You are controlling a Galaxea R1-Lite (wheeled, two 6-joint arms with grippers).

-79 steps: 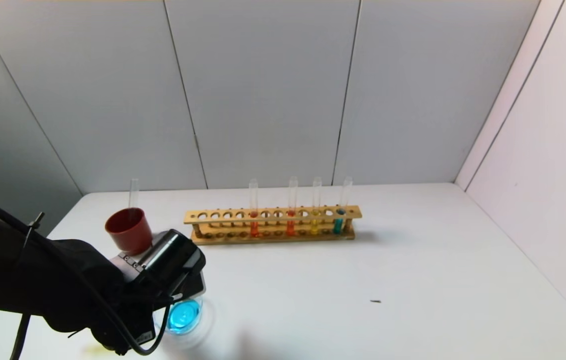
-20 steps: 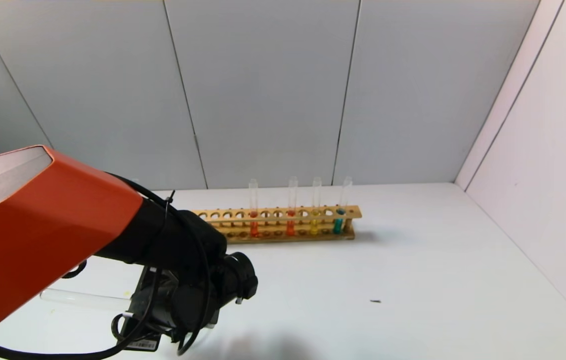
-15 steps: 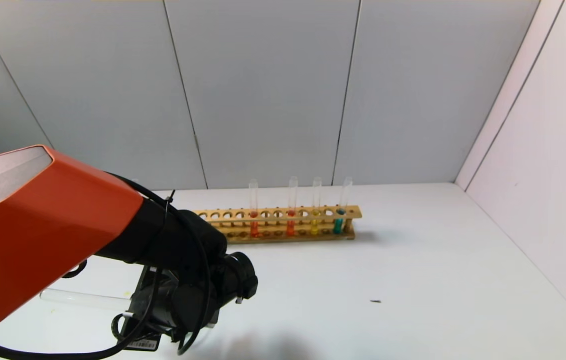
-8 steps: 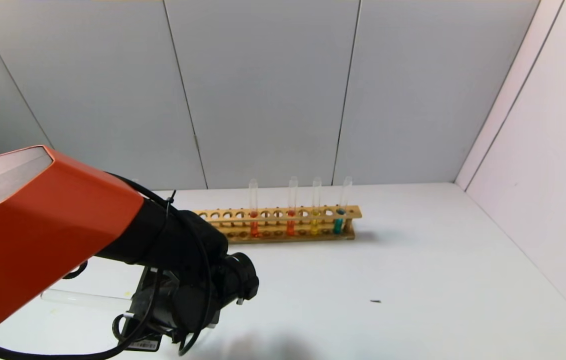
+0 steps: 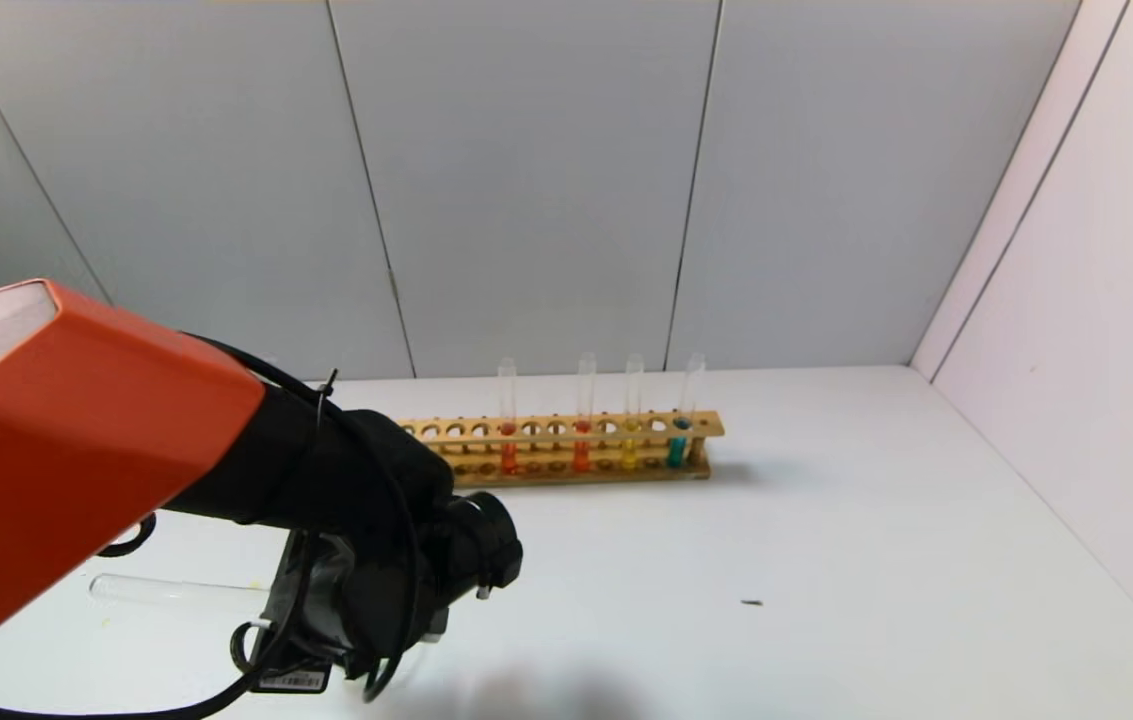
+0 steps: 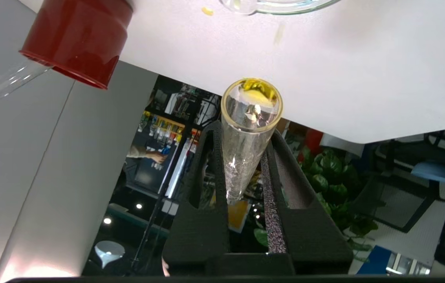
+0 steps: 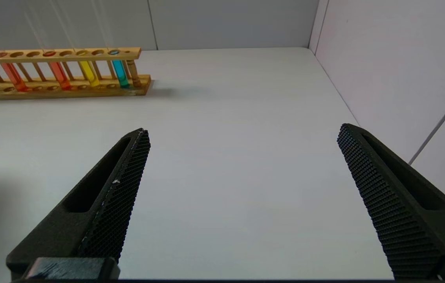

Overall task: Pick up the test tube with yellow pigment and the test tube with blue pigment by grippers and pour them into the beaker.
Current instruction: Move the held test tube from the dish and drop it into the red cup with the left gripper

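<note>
At the near left of the tabletop [image 5: 826, 520], a glass tube [image 5: 171, 592] is held lying level by the left claw [image 6: 246, 157], pinched shut on it. Yellow residue at its round end is shown only in the left wrist view, as are the red cup [image 6: 77, 39] and the beaker [image 6: 277, 4] rim (hidden behind the arm in the head view). The right claw [image 7: 242, 165], spread wide, is seen only by its own camera, well right of the rack [image 5: 566, 445], where a yellow-filled tube [image 5: 631, 415] and a blue-filled tube [image 5: 683, 412] stand.

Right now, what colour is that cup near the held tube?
Dark red cup, clearest in the left wrist view.
</note>
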